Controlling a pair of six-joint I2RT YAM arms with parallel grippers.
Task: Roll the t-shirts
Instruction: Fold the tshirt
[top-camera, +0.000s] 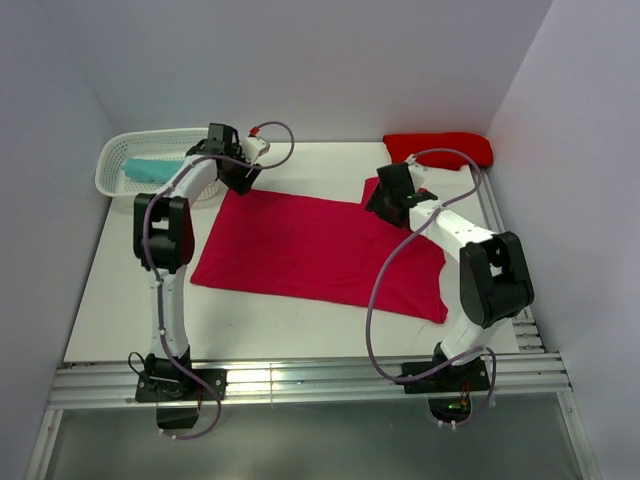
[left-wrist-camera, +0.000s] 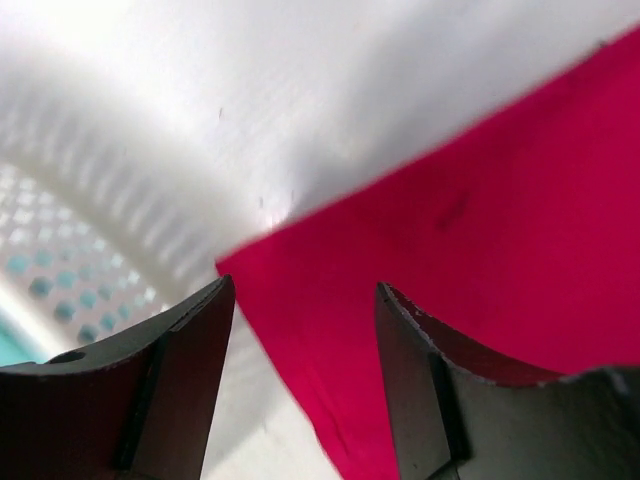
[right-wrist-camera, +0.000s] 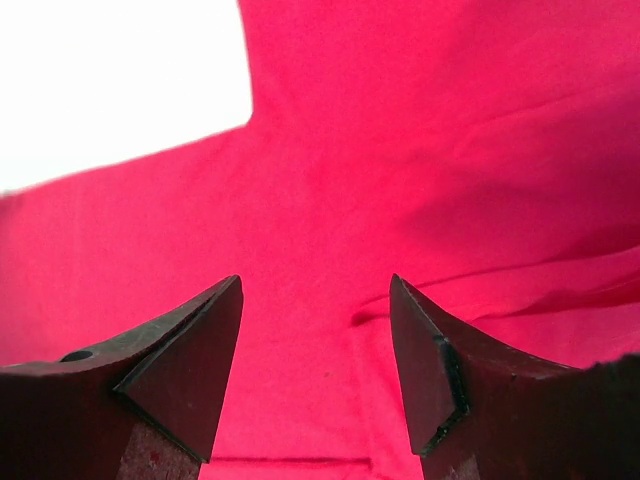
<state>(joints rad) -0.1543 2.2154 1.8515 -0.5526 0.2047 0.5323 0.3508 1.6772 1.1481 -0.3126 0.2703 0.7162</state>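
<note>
A raspberry-crimson t-shirt (top-camera: 320, 250) lies spread flat across the middle of the white table. My left gripper (top-camera: 240, 178) hovers at its far left corner. In the left wrist view that gripper (left-wrist-camera: 305, 295) stands open, with the shirt's corner (left-wrist-camera: 450, 260) showing in the gap. My right gripper (top-camera: 385, 200) is over the shirt's far right part. In the right wrist view it (right-wrist-camera: 315, 290) is open above wrinkled crimson cloth (right-wrist-camera: 420, 150), gripping nothing. A brighter scarlet t-shirt (top-camera: 440, 150) lies bunched at the back right. A teal t-shirt (top-camera: 150, 170) sits in the basket.
The white lattice basket (top-camera: 120, 152) stands at the back left corner, close beside my left gripper; its wall (left-wrist-camera: 90, 200) fills the left of the left wrist view. Walls enclose the table on three sides. A metal rail (top-camera: 300, 380) runs along the near edge.
</note>
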